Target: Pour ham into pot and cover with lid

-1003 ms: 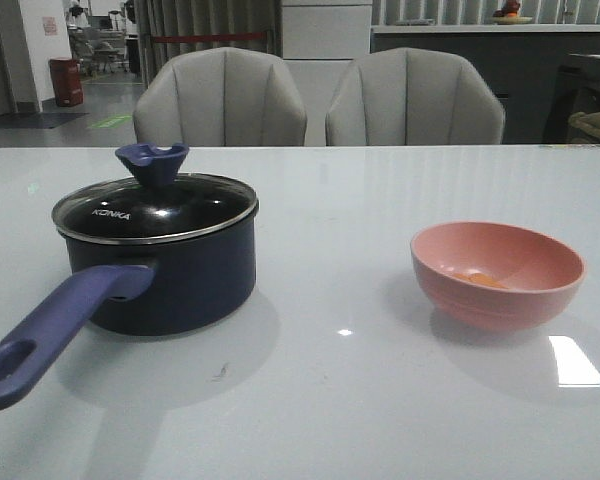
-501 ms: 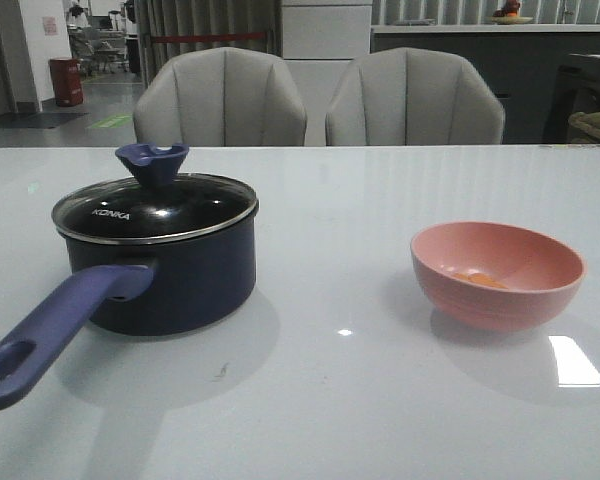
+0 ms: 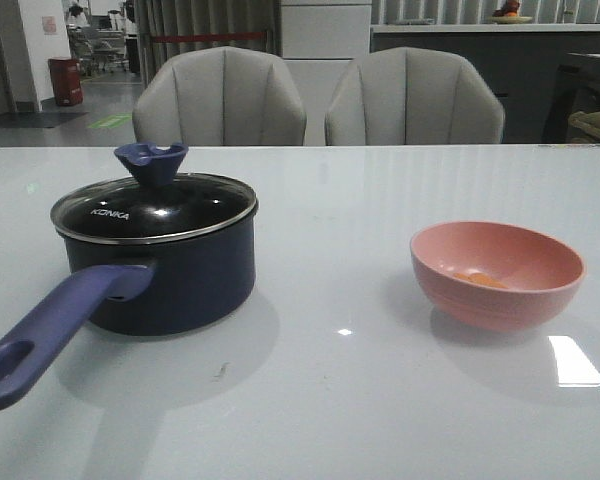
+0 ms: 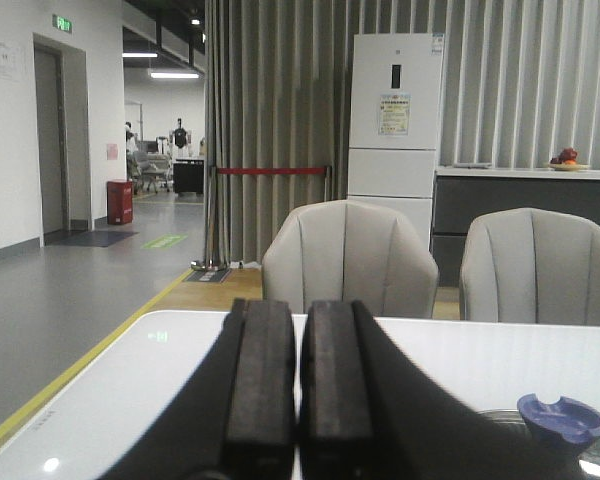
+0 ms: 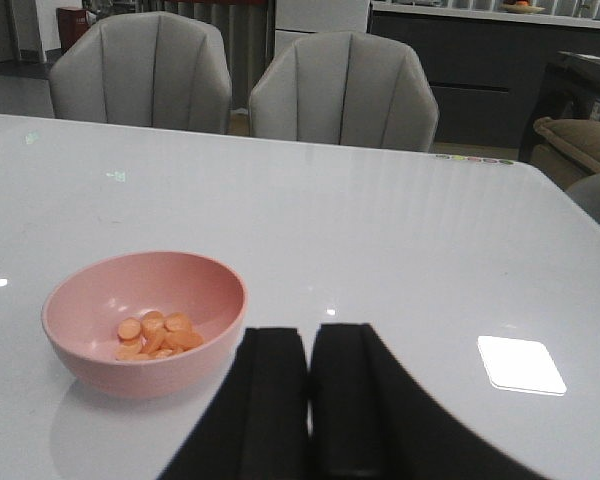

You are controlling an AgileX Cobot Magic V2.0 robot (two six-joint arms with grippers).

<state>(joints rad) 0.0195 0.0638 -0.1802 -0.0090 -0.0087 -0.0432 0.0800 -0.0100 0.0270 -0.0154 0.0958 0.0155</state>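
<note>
Waiting: nothing shifted on the table (image 3: 320,400) over the last second; pour and cover not yet begun.
Pot (image 3: 170,275): dark navy, near left of the front view, long handle (image 3: 55,325) angled toward the camera.
Lid (image 3: 155,208): seated on the pot rim, blue knob (image 3: 152,162) up; must come off first, judging by the task.
Bowl (image 3: 497,274): pink, well apart to the right, holding the ham (image 5: 158,335) as small orange slices.
Left gripper (image 4: 298,385): fingers pressed together, empty, above the near left table edge.
Right gripper (image 5: 310,400): fingers pressed together, empty, near the bowl.
</note>
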